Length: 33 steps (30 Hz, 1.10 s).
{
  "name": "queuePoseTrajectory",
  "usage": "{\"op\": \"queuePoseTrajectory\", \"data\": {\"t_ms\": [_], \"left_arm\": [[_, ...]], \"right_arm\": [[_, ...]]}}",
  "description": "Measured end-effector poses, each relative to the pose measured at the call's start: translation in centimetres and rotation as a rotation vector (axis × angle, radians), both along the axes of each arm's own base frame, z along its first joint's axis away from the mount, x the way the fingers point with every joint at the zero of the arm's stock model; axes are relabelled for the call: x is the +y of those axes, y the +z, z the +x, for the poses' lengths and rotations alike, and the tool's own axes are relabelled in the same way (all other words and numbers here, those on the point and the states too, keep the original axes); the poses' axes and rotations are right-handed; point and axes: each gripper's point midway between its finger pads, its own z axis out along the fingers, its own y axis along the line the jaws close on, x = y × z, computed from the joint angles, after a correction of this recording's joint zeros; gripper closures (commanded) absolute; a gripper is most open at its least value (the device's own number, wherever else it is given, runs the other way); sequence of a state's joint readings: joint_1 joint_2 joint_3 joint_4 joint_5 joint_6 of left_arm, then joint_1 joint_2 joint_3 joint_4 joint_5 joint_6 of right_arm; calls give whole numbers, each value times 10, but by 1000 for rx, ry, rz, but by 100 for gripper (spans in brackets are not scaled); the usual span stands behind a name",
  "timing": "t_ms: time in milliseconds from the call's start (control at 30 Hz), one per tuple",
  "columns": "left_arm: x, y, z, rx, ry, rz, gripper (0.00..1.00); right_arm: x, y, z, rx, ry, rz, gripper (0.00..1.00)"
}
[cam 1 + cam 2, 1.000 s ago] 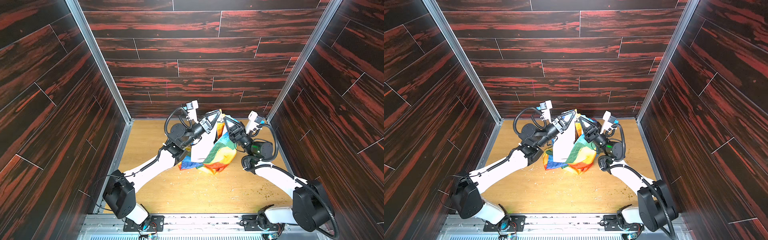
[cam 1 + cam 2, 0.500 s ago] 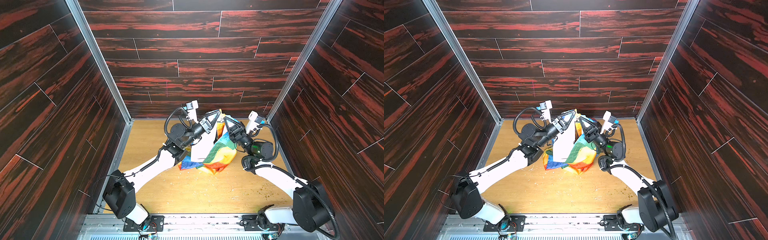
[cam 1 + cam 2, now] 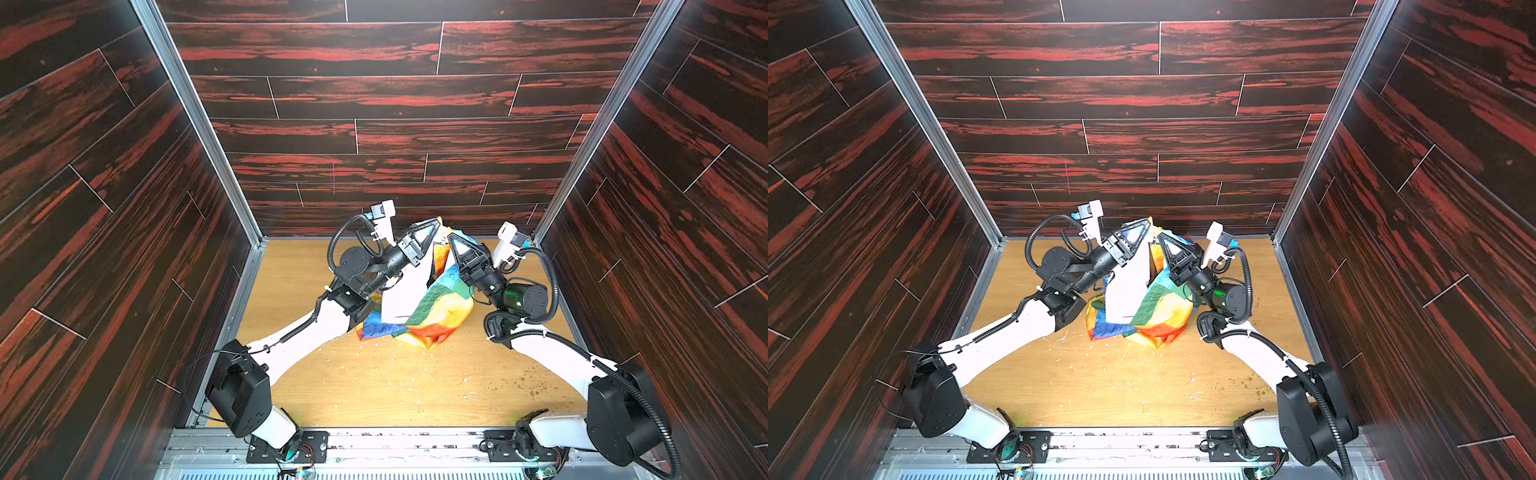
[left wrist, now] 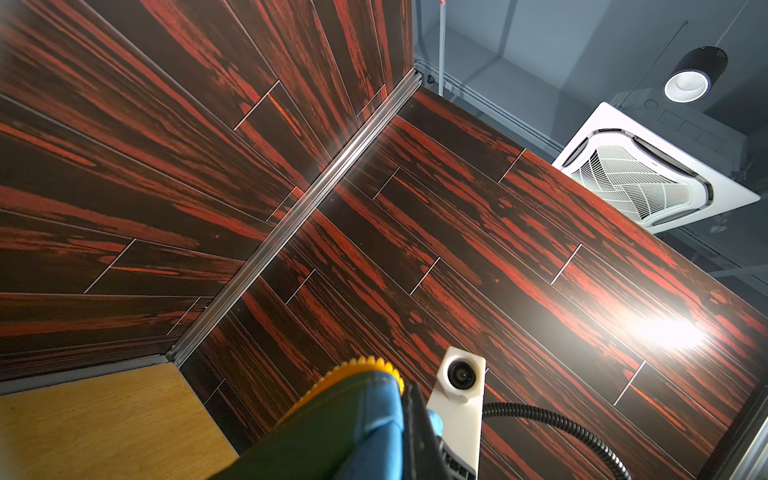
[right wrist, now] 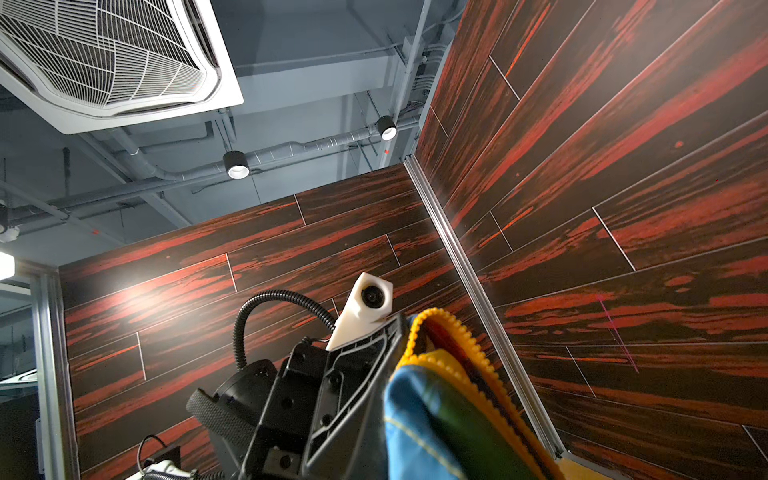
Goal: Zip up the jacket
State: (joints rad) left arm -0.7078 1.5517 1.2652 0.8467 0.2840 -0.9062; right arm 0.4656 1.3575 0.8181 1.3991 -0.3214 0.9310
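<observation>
The jacket point(image 3: 432, 307) point(image 3: 1150, 307) hangs in colour blocks with its white lining point(image 3: 405, 291) showing. Its lower part is bunched on the wooden floor. Both grippers are raised close together near the back wall, each pinching the jacket's top edge. The left gripper point(image 3: 436, 226) point(image 3: 1147, 226) is shut on the jacket. Just to its right, the right gripper point(image 3: 451, 239) point(image 3: 1160, 239) is also shut on it. Green and blue fabric point(image 4: 353, 419) with yellow zipper teeth point(image 4: 361, 365) fills the left wrist view's foreground. In the right wrist view the yellow zipper teeth point(image 5: 457, 332) edge the blue-green fabric point(image 5: 436, 415).
Dark red wood-pattern walls point(image 3: 395, 137) close in at the back and on both sides, with aluminium corner posts point(image 3: 582, 153). The wooden floor point(image 3: 395, 386) carries scattered crumbs. The arm bases point(image 3: 241, 395) stand at the front edge.
</observation>
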Motion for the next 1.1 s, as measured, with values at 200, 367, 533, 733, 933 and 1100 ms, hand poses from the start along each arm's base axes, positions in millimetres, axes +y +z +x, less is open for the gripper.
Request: {"op": "queuePoseTrajectory", "data": {"t_ms": [200, 367, 533, 733, 933, 1100], "left_arm": [[1, 2, 0, 2, -4, -10, 100], [1, 3, -1, 1, -7, -15, 100], [1, 3, -2, 5, -15, -18, 100], [0, 3, -3, 11, -31, -22, 100], [-1, 4, -5, 11, -44, -32, 100], [-3, 2, -5, 12, -48, -36, 100]], "right_arm": [[0, 0, 0, 0, 1, 0, 100], [0, 0, 0, 0, 1, -1, 100], [0, 0, 0, 0, 1, 0, 100], [0, 0, 0, 2, 3, 2, 100], [0, 2, 0, -1, 3, 3, 100], [0, 2, 0, -1, 2, 4, 100]]}}
